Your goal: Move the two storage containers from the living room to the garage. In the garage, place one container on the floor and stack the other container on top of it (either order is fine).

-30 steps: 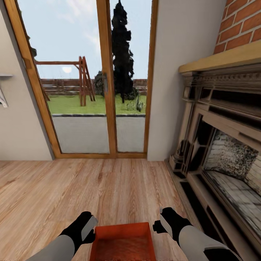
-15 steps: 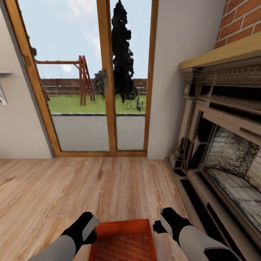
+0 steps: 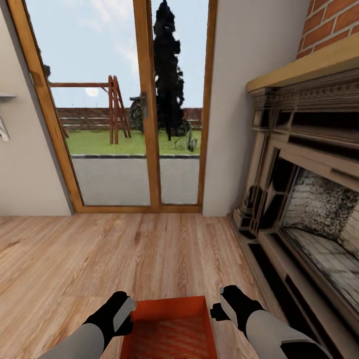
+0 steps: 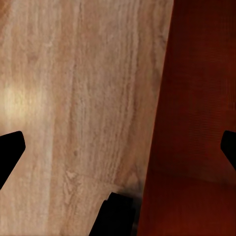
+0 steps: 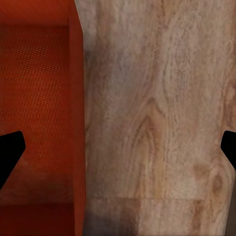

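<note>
Living room, robot facing the glass garden doors (image 3: 144,104), fireplace (image 3: 304,199) along its right. One orange-red box (image 3: 168,329) sits low between the two arms, open top up, above the wood-plank floor (image 3: 124,254). Left hand (image 3: 121,314) just beside the box's left wall, right hand (image 3: 224,305) just beside its right wall. In both wrist views the fingers stand wide apart, one tip over the box, the other over floor; whether either touches the box I cannot tell.
</note>
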Tool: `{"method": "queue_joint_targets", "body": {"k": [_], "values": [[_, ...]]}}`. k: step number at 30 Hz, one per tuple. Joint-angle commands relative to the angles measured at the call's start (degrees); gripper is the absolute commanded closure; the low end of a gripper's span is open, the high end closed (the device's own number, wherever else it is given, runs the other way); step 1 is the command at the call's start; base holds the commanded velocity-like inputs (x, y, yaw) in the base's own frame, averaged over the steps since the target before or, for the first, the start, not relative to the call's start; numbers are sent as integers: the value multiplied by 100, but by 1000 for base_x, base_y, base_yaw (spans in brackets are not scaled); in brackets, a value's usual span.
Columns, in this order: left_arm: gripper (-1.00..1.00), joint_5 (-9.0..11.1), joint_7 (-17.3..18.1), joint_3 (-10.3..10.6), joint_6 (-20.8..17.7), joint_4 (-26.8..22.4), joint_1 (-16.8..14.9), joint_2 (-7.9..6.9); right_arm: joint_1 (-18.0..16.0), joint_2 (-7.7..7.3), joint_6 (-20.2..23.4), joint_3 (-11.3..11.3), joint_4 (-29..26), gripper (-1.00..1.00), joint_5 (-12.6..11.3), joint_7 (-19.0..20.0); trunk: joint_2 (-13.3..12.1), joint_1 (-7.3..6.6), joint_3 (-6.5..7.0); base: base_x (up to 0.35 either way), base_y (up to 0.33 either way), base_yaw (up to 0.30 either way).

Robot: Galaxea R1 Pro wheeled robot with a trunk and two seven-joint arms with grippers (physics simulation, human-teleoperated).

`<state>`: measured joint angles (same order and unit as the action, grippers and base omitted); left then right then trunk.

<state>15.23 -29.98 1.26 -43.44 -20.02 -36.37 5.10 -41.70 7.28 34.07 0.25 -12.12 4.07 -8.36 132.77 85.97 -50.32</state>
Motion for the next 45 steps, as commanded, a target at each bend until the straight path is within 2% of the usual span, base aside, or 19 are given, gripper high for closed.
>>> {"method": "queue_joint_targets", "body": {"k": [1,26,31,35,45], "values": [[-100,59,-46,14,-15,-10,-1,0,-3,2,38,2,-10,-100,41,1,44,21,-24,0,0,0],[-100,59,-44,14,-15,-11,-1,-9,-2,2,38,2,-10,-100,41,1,1047,571,-473,0,0,0],[-100,59,-46,14,-15,-11,-1,-9,-3,2,35,2,-10,-100,41,3,1053,583,-584,0,0,0],[-100,59,-43,14,-15,-11,-1,-9,-1,9,-31,6,-10,-100,58,303,1059,594,-673,0,0,0],[-100,59,-43,14,-15,-11,-1,-9,12,43,-161,18,-10,-100,63,314,1072,619,-894,0,0,0]]}}
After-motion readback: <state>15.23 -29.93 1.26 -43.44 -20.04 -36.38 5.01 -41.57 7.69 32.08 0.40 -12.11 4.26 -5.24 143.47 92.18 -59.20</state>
